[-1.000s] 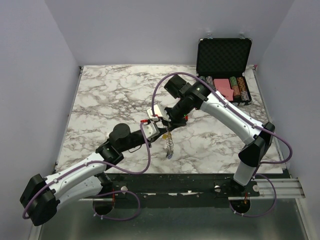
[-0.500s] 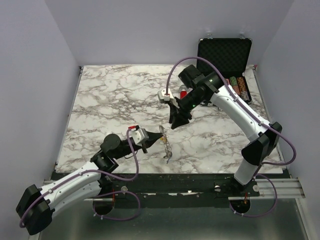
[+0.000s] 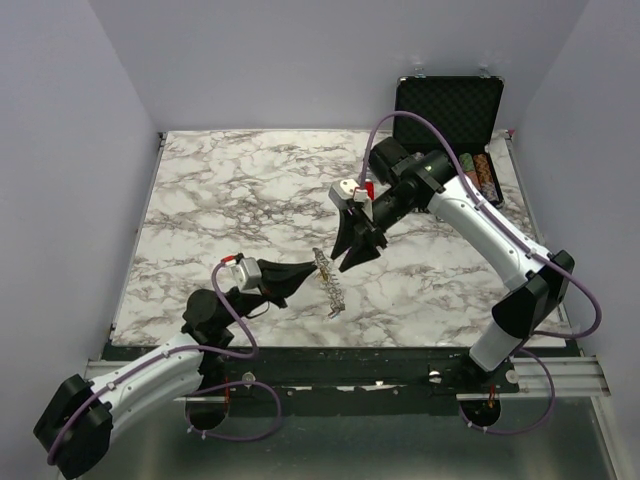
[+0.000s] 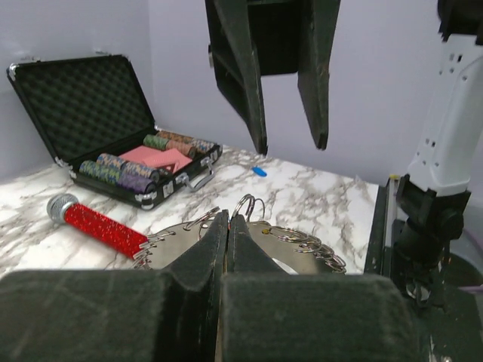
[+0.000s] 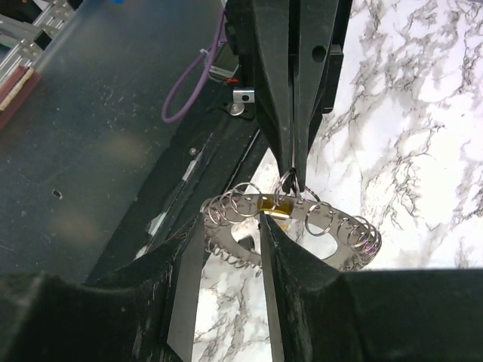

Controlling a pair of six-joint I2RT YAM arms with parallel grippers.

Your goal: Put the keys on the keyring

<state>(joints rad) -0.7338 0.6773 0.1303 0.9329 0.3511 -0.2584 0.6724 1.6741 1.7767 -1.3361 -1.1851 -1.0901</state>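
Keyring (image 5: 336,230): rim clenched at the tip of the left jaws, held clear of the table (image 3: 220,200) and offered to the right jaws, parted and empty just opposite, likely for threading a key.

No word, number or brand mark is showing legibly in any of the views. The striped chips (image 4: 115,163) lying in the open black case (image 4: 79,94) are appearing too small and blurred for any marking on them to be read. The white arm shell (image 4: 453,113) is showing only a plain surface.
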